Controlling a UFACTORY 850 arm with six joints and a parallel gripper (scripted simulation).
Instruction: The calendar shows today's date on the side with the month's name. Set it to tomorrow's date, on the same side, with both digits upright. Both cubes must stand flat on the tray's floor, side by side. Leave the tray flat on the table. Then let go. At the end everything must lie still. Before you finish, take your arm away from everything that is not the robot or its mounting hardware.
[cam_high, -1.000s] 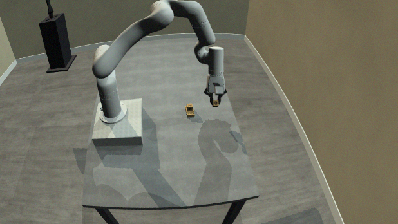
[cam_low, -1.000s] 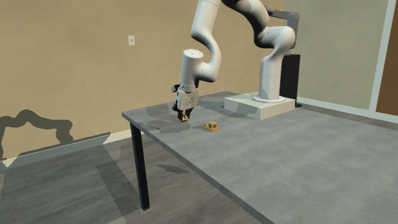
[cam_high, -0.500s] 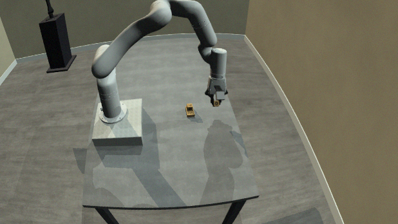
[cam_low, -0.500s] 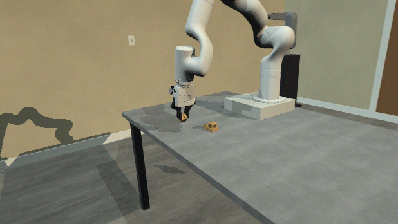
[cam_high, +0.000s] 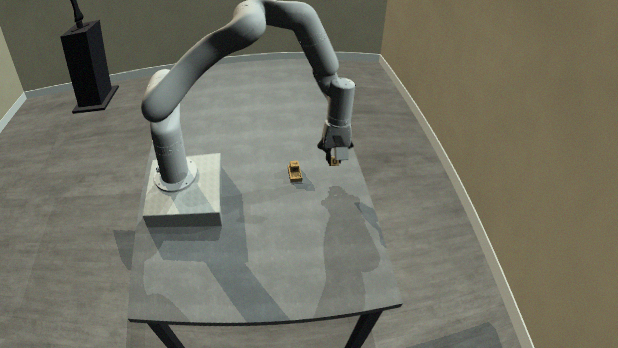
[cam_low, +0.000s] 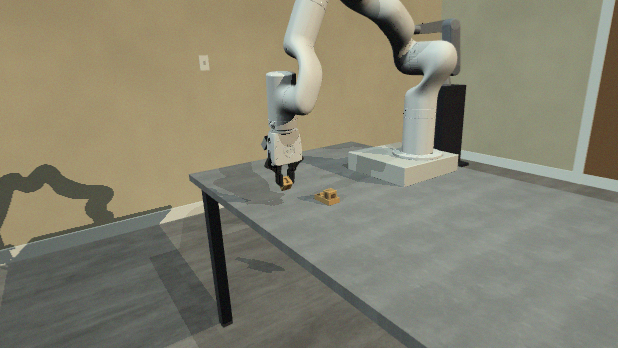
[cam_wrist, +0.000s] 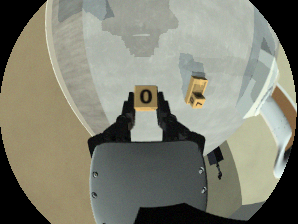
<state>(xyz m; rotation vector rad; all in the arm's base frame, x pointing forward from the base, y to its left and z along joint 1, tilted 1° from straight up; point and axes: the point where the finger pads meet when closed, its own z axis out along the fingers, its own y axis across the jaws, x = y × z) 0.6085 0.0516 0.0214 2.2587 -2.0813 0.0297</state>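
Above the grey table (cam_low: 450, 260), the gripper (cam_wrist: 147, 117) clamps a small wooden digit cube (cam_wrist: 145, 96) showing 0; best carry it level over the wooden tray (cam_low: 327, 197) before lowering.

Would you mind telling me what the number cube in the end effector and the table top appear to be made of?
The cube, held in the end effector, looks like matte, light wood: an even tan-orange face bearing a dark printed 0, with no shine, though painted plastic is possible. The table top seems to be dull grey stone or laminate: mottled streaks, no reflections, on thin black legs.
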